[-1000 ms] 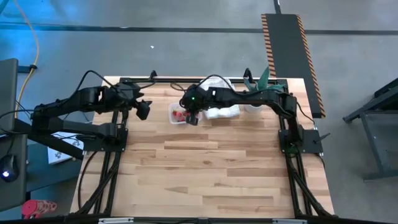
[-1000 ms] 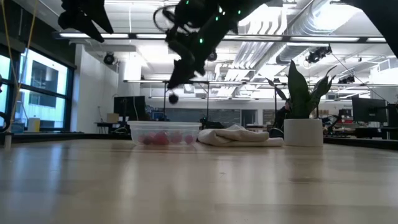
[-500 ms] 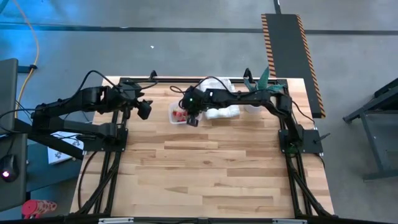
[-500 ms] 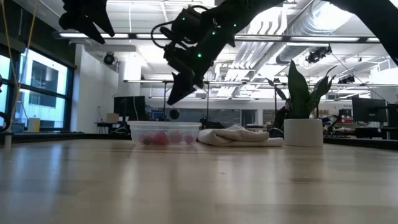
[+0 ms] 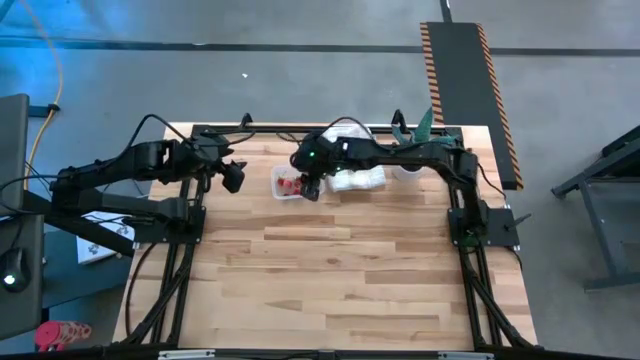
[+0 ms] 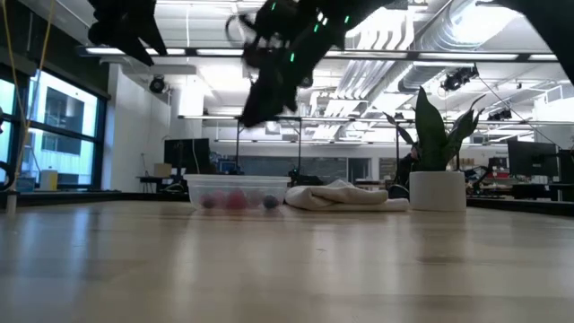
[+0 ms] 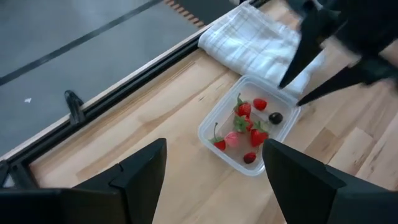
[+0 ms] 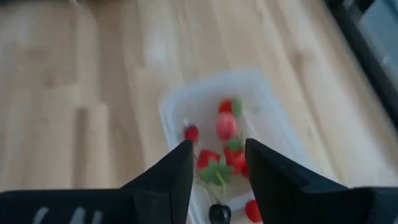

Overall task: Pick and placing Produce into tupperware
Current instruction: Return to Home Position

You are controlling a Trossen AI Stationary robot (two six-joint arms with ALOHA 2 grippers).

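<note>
The clear tupperware [image 5: 279, 184] stands on the wooden table near its far edge. Inside lies the produce [image 7: 244, 124]: several small red pieces, one pink, and a dark berry [image 7: 275, 117] at the end nearest the towel. My right gripper [image 8: 216, 155] hangs open above the tub, fingers pointing down, with nothing between them; the low view shows it [image 6: 252, 114] well clear of the rim. My left gripper [image 7: 214, 180] hovers open to the tub's left [image 5: 232, 178], high above the table, empty.
A folded white towel [image 5: 358, 180] lies right beside the tub on its right. A green plant in a white pot [image 6: 438, 190] stands farther right. Bare wooden tabletop [image 5: 330, 270] stretches toward the near edge.
My right gripper, which held a dark berry above the tub, dipped toward it, let the berry go and rose again. The berry now lies inside the tub, at its right end.
</note>
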